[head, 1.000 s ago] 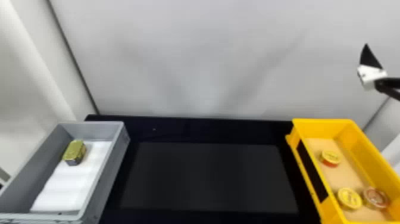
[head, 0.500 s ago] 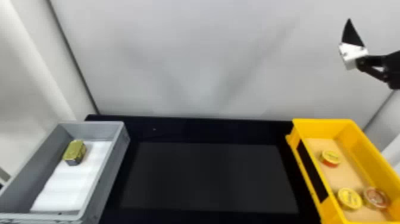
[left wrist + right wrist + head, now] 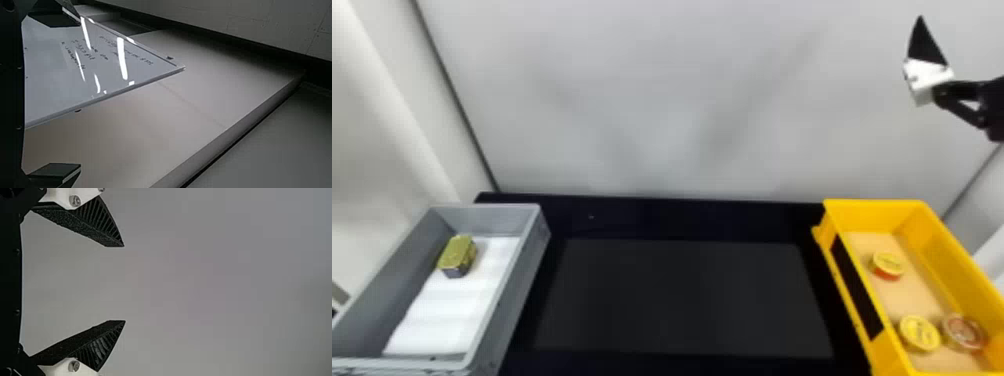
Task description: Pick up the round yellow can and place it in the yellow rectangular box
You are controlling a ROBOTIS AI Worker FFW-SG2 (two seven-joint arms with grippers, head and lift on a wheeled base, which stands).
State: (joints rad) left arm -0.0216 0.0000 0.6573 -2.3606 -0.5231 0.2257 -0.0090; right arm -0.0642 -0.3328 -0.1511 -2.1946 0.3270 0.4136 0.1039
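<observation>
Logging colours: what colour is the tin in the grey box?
The tin has a gold top, dark side; clearest in the head view.

In the head view's lower left, the grey bin (image 3: 524, 295) looks like smooth, fairly matt plastic, and the gold-topped tin (image 3: 457, 252) inside has a metallic sheen. At lower right, the yellow rectangular box (image 3: 952, 255) is smooth plastic with soft highlights. The black tabletop (image 3: 682, 295) at lower centre is matt. The left wrist view's upper left holds a glossy white board (image 3: 55, 86). Left in the right wrist view, grainy, rough black fingers (image 3: 82, 227) meet smooth white mounts with shiny metal bolts (image 3: 74, 201).
</observation>
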